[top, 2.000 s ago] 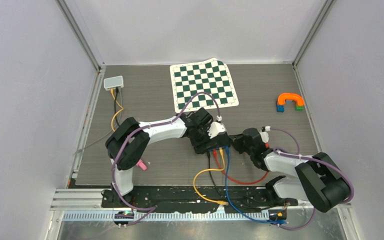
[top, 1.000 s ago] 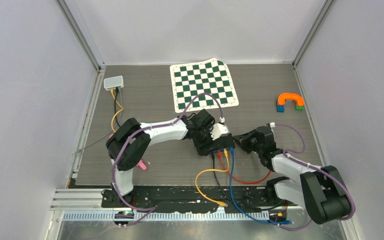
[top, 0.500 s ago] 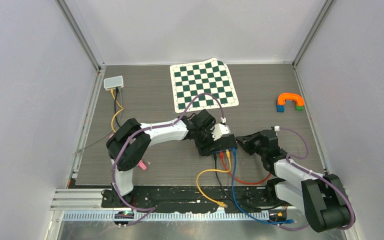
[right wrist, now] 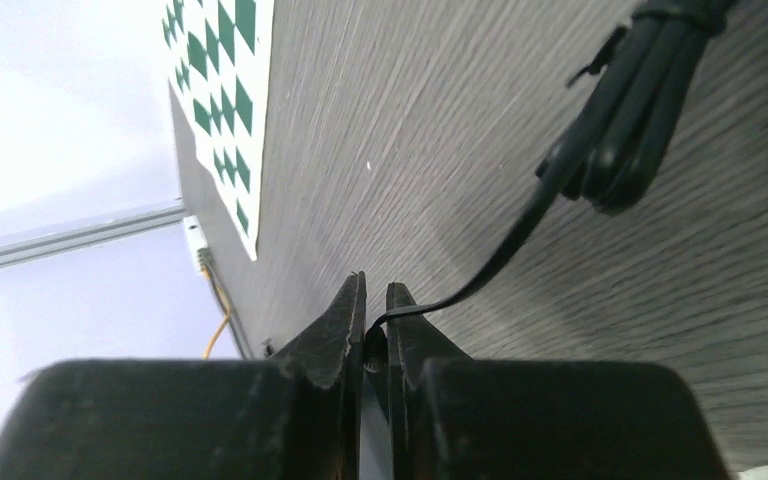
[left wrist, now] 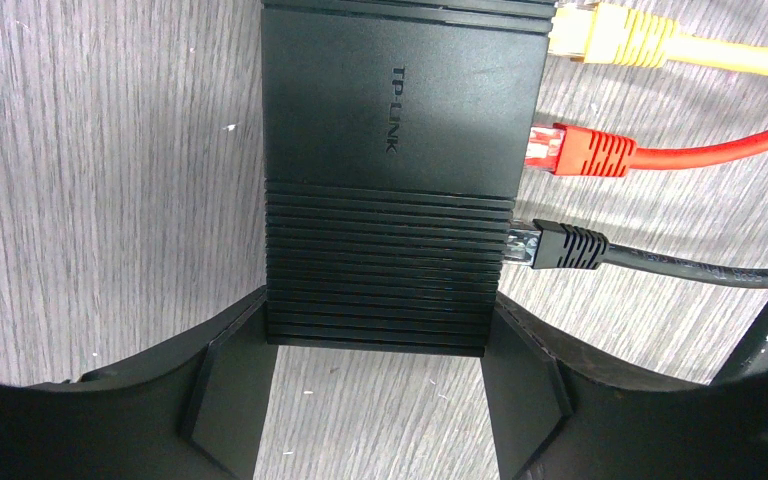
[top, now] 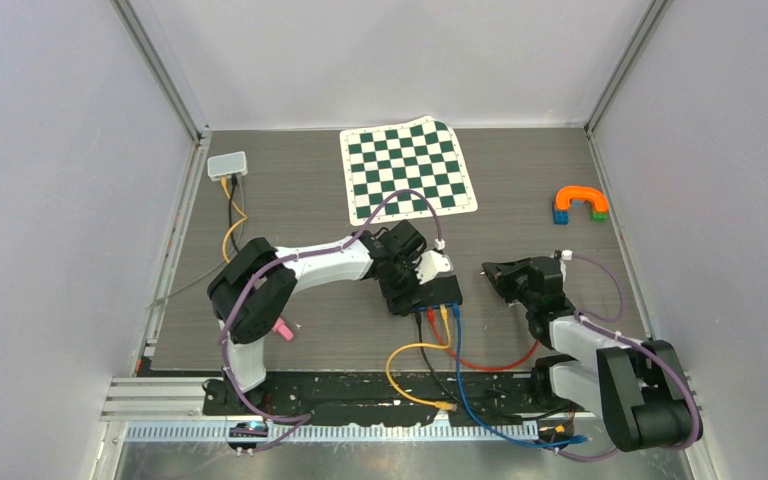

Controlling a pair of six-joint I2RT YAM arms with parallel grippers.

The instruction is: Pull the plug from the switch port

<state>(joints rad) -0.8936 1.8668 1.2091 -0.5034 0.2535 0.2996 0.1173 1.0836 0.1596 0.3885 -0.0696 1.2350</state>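
Three plugs, the yellow plug point(left wrist: 610, 35), red plug point(left wrist: 580, 152) and black plug point(left wrist: 560, 246), sit in ports along one edge of the black switch point(left wrist: 390, 150). They lie just ahead of the left tool's point(left wrist: 375, 320) finger on that side, black nearest the tool and yellow farthest. The left tool clamps the switch across its width on the worktop point(right wrist: 460, 130), while the right tool point(right wrist: 375, 300), well apart, is pinched nearly closed on a thin black cord point(right wrist: 490, 265) running forward from its tips to a dark looped bundle point(right wrist: 625, 150).
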